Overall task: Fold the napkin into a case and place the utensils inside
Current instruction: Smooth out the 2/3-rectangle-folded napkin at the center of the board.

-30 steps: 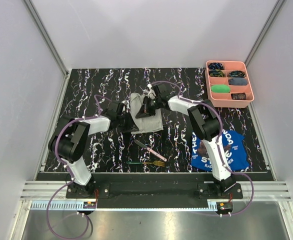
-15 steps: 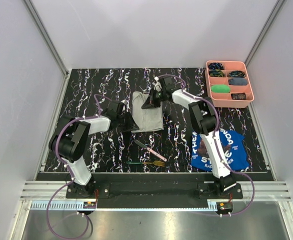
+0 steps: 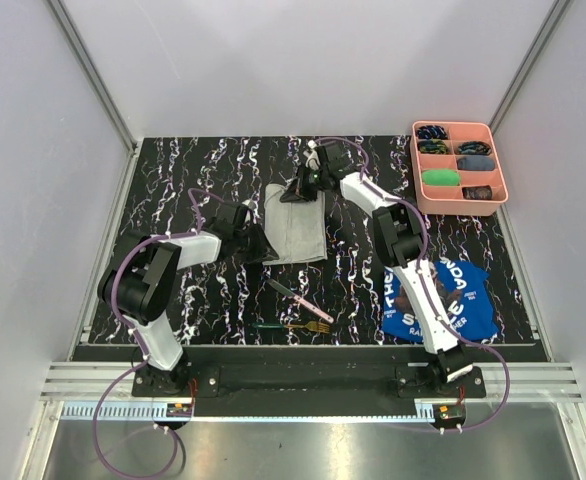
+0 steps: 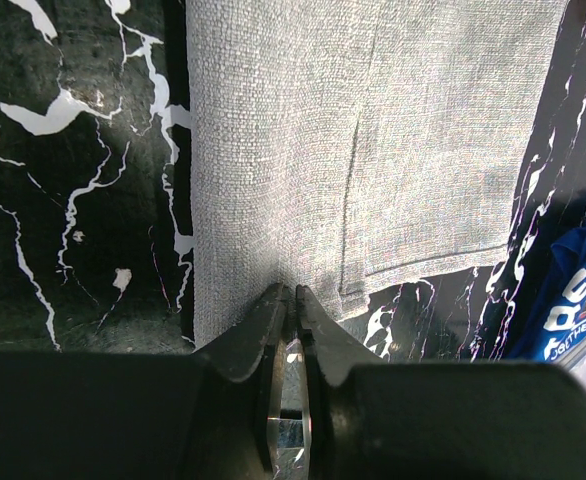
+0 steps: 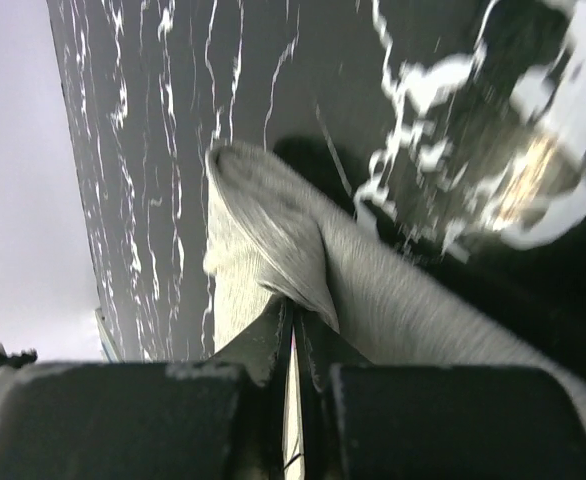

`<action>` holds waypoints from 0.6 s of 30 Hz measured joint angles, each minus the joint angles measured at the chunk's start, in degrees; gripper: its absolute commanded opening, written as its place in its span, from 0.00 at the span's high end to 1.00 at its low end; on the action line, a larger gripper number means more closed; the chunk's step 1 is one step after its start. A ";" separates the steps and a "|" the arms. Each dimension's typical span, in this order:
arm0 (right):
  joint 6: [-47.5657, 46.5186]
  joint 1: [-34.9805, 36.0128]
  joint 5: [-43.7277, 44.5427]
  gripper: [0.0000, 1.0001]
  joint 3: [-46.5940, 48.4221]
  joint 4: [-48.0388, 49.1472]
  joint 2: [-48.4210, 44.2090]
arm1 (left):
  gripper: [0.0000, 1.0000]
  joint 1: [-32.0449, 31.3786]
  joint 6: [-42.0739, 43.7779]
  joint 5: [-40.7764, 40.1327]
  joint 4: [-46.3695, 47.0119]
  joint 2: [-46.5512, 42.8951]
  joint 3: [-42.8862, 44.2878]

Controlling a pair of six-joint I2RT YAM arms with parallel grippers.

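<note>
Left wrist: left pincer (image 4: 295, 293) grips napkin (image 4: 373, 150) (folded).

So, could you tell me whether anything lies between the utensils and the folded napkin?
Nothing visible does: only bare marbled tabletop lies between the knife, the fork and the napkin's near edge.
</note>
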 measured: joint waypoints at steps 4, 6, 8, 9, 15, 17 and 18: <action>0.39 -0.42 0.61 0.93 5.70 -2.29 2.91 | 0.83 0.00 -0.09 0.11 0.04 0.00 0.00; 0.48 -0.66 0.72 0.93 7.67 -2.93 3.87 | 0.82 0.00 -0.24 0.17 -0.07 0.00 0.13; 0.50 -0.90 0.68 0.93 9.49 -3.63 4.87 | 0.81 0.00 -0.57 0.33 -0.35 0.00 0.39; 0.55 -0.98 0.63 0.93 10.38 -3.85 5.38 | 0.80 0.00 -0.72 0.37 -0.46 0.00 0.57; 1.46 -1.14 0.48 0.89 12.15 -4.35 6.38 | 0.69 -0.02 -1.62 1.16 -1.70 0.00 2.60; 1.90 -1.16 0.50 0.84 12.07 -4.72 6.38 | 0.63 -0.02 -1.84 1.18 -2.12 -0.02 3.39; 2.05 -1.18 0.50 0.80 11.63 -4.63 6.14 | 0.61 -0.02 -1.97 1.16 -2.19 -0.02 3.74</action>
